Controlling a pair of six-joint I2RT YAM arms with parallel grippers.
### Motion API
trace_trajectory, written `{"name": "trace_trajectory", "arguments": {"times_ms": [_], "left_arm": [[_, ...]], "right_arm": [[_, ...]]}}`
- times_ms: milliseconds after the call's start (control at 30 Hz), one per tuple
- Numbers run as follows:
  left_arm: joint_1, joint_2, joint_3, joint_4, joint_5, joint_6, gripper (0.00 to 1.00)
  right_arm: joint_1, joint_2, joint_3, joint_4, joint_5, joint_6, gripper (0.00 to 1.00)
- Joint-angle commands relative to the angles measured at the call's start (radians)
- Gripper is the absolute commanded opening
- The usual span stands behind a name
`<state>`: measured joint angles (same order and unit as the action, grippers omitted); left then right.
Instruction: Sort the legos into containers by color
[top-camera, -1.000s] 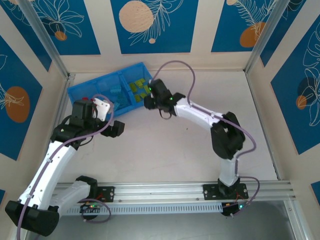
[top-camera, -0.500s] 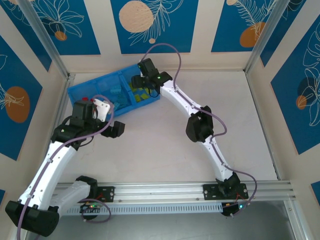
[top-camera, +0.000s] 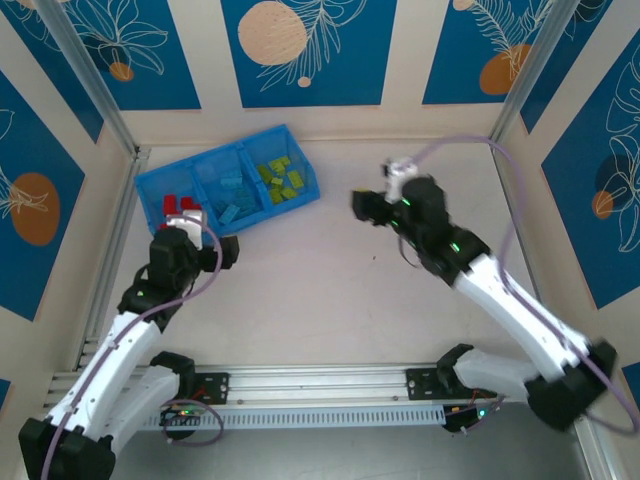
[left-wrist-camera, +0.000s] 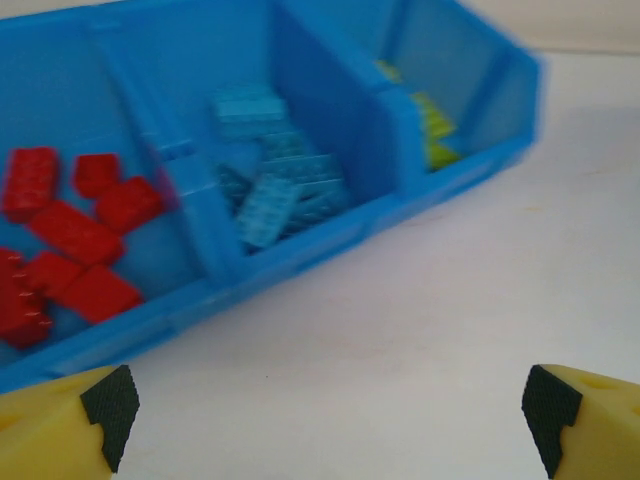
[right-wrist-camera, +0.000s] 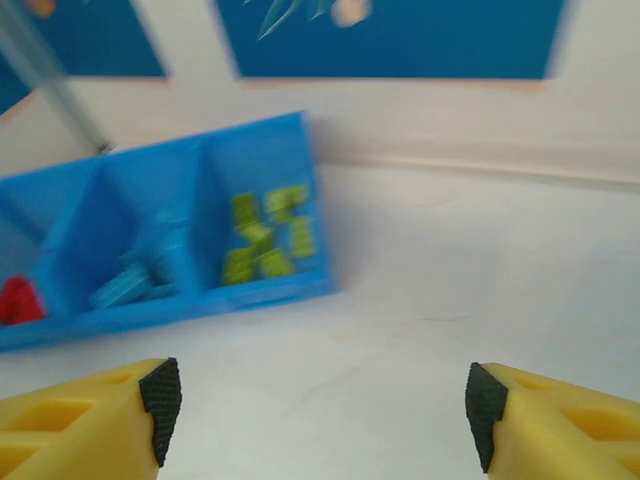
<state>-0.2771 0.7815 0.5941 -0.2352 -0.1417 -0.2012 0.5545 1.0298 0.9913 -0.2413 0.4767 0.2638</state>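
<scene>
The blue bin (top-camera: 300, 196) lies at the table's far left, and its three containers stand side by side. Red legos (top-camera: 176, 205) fill the left one, light blue legos (top-camera: 232, 195) the middle one, yellow-green legos (top-camera: 280, 178) the right one. My left gripper (top-camera: 193, 225) hovers just in front of the bin's red end. It is open (left-wrist-camera: 330, 410) over bare table, and the bin's front wall (left-wrist-camera: 300, 255) lies just beyond it. My right gripper (top-camera: 372, 198) hangs to the right of the bin, open (right-wrist-camera: 320, 400) and holding nothing. It faces the bin (right-wrist-camera: 250, 295).
A metal frame post (top-camera: 110, 230) runs along the table's left edge beside the bin. Patterned walls close off the back and both sides. The aluminium rail (top-camera: 320, 380) with the arm bases lies along the near edge.
My right arm has drawn back from over the yellow-green compartment to the right of the bin, its jaws opening on the way. My left arm has sunk slightly and shifted a little left, still open.
</scene>
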Motion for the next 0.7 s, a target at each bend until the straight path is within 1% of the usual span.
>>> {"name": "trace_trajectory", "arguments": {"times_ms": [0,67,100,133,167,200,267,300,333,400,467,500,533,567,600,633,667], "left_arm": [[0.004,0.027,-0.101,0.316,-0.233,0.132,1.00],[0.007,0.074,-0.160,0.445,-0.286,0.202,1.00],[0.010,0.096,-0.187,0.509,-0.299,0.228,1.00],[0.015,0.128,-0.214,0.573,-0.300,0.251,1.00],[0.025,0.161,-0.231,0.623,-0.286,0.260,1.00],[0.040,0.191,-0.238,0.653,-0.265,0.260,1.00],[0.084,0.264,-0.242,0.708,-0.190,0.248,1.00],[0.106,0.299,-0.246,0.746,-0.158,0.237,1.00],[0.134,0.341,-0.254,0.799,-0.125,0.225,1.00],[0.187,0.438,-0.258,0.890,-0.071,0.194,1.00],[0.219,0.539,-0.254,0.990,-0.027,0.186,1.00],[0.230,0.593,-0.246,1.033,-0.008,0.175,1.00],[0.242,0.639,-0.230,1.035,0.012,0.169,1.00],[0.241,0.684,-0.223,1.068,0.018,0.176,1.00],[0.235,0.725,-0.228,1.113,0.056,0.196,1.00],[0.232,0.765,-0.234,1.174,0.064,0.203,1.00],[0.231,0.757,-0.234,1.143,0.065,0.201,1.00]], "right_arm": [[-0.126,-0.142,-0.288,0.192,0.144,-0.078,0.79],[-0.226,-0.262,-0.505,0.343,0.142,-0.111,0.82],[-0.266,-0.298,-0.606,0.441,0.129,-0.130,0.83],[-0.317,-0.313,-0.702,0.549,0.105,-0.138,0.85],[-0.385,-0.296,-0.784,0.633,0.069,-0.107,0.86],[-0.440,-0.264,-0.802,0.641,0.026,-0.077,0.86],[-0.530,-0.147,-0.801,0.663,-0.012,0.006,0.86],[-0.548,-0.093,-0.794,0.709,-0.035,0.018,0.87],[-0.554,-0.028,-0.779,0.760,-0.067,0.011,0.87],[-0.556,0.130,-0.747,0.920,-0.119,-0.022,0.88],[-0.555,0.290,-0.653,0.979,-0.195,-0.072,0.89],[-0.556,0.395,-0.612,1.016,-0.241,-0.095,0.91],[-0.554,0.510,-0.579,1.077,-0.289,-0.117,0.93],[-0.525,0.524,-0.624,1.198,-0.304,-0.165,0.96],[-0.515,0.485,-0.619,1.131,-0.276,-0.166,0.98],[-0.534,0.492,-0.613,1.112,-0.282,-0.144,0.99],[-0.542,0.504,-0.611,1.138,-0.253,-0.120,0.99]]}}
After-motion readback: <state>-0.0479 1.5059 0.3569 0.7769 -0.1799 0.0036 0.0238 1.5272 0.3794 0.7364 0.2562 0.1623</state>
